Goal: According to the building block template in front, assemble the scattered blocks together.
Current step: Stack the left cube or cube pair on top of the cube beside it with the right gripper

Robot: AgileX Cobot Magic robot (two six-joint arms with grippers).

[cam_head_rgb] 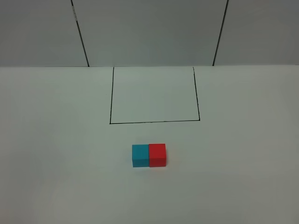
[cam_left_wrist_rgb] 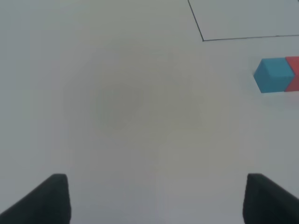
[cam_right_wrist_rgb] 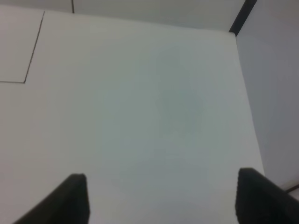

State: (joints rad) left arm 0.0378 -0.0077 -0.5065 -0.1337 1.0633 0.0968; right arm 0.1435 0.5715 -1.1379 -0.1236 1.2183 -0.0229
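On the white table (cam_head_rgb: pixel 56 177), from the high camera: cyan-blue cube (cam_head_rgb: pixel 140 155) and red cube (cam_head_rgb: pixel 157 155) side by side, touching along one face, both flat on the surface with top faces level, cyan on the left of that view, red on the right. Just beyond the pair, apart from it: a black outline (cam_head_rgb: pixel 154 122) drawn on the table, three sides of a rectangle running back to the table's far edge. Behind that edge, grey wall panels (cam_head_rgb: pixel 149 28) split by dark seams. Left gripper (cam_left_wrist_rgb: pixel 156 198), in its wrist view: two dark fingers (cam_left_wrist_rgb: pixel 49 200) spread wide, bare table between them, gripping nothing. Ahead of it and off to one side, well apart from the fingertips: the cyan-blue cube (cam_left_wrist_rgb: pixel 273 74) with a sliver of the red cube (cam_left_wrist_rgb: pixel 294 73) pressed against its right-hand face, and past them one corner of the black outline (cam_left_wrist_rgb: pixel 202 40). Right gripper (cam_right_wrist_rgb: pixel 161 198), in its own wrist view: dark fingers (cam_right_wrist_rgb: pixel 259 196) held apart, only bare table in the gap, clamped on nothing. Ahead of it: a broad stretch of white table, another corner of the black outline (cam_right_wrist_rgb: pixel 24 82), the table's edge and the wall beyond.
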